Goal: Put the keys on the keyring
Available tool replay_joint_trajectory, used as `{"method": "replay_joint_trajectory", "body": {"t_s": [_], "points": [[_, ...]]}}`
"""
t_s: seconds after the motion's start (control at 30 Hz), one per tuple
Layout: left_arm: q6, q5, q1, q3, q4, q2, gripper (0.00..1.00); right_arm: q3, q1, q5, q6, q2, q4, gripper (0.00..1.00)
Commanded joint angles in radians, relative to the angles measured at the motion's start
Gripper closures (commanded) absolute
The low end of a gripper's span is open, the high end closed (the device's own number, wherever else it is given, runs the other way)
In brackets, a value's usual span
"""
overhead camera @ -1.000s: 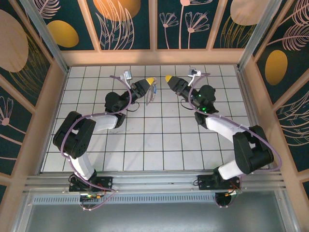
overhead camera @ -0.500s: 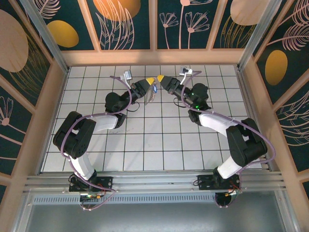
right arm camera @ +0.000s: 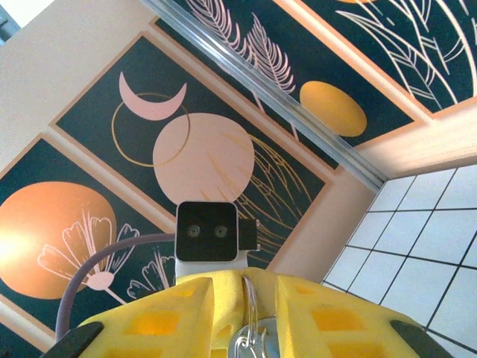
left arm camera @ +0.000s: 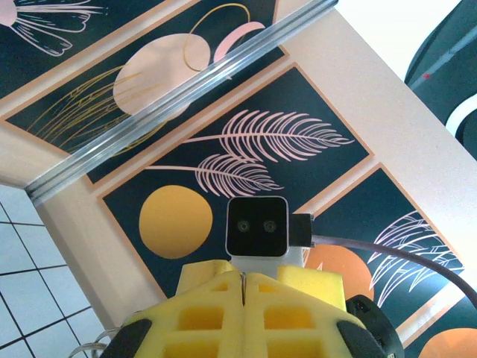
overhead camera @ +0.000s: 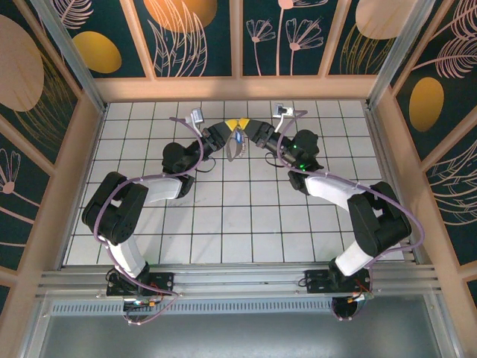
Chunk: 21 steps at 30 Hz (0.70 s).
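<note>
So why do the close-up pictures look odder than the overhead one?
Top external view: even light, crisp tiles, walls leaning outward. Left wrist view: the left hand looms soft at the bottom; the upper right corner is blown out white. Right wrist view: the keyring at the right hand is slightly blurred, walls sharp.

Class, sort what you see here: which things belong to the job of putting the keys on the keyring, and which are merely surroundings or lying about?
Belongs to the job:
blue-headed key
keyring
left arm
right arm

Just there:
white tiled table
patterned wall panels
metal rail at the near edge
</note>
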Motion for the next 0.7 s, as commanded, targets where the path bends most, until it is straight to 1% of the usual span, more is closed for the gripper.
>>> {"method": "replay_joint_trajectory", "body": {"t_s": [0.0, 0.17, 0.3, 0.47, 0.6, 0.67], "points": [[-0.002, -0.007, -0.007, 0.006, 0.059, -0.002, 1.0, 0.017, 0.011, -0.019, 0.0, 0.01, 0.066, 0.72], [0.0, -0.009, -0.007, 0.009, 0.057, -0.004, 1.0, 0.014, 0.012, -0.021, 0.0, 0.014, 0.066, 0.81], [0.0, -0.007, -0.008, 0.01, 0.054, -0.002, 1.0, 0.009, 0.014, -0.021, -0.002, 0.016, 0.07, 0.89], [0.0, -0.005, -0.008, 0.013, 0.054, 0.003, 1.0, 0.015, 0.017, -0.028, 0.001, 0.024, 0.071, 0.91], [0.003, -0.004, -0.008, 0.013, 0.053, 0.003, 1.0, 0.021, 0.017, -0.031, -0.004, 0.027, 0.065, 0.99], [0.001, -0.002, -0.008, 0.014, 0.053, 0.006, 1.0, 0.026, 0.017, -0.034, -0.008, 0.028, 0.064, 1.0]]}}
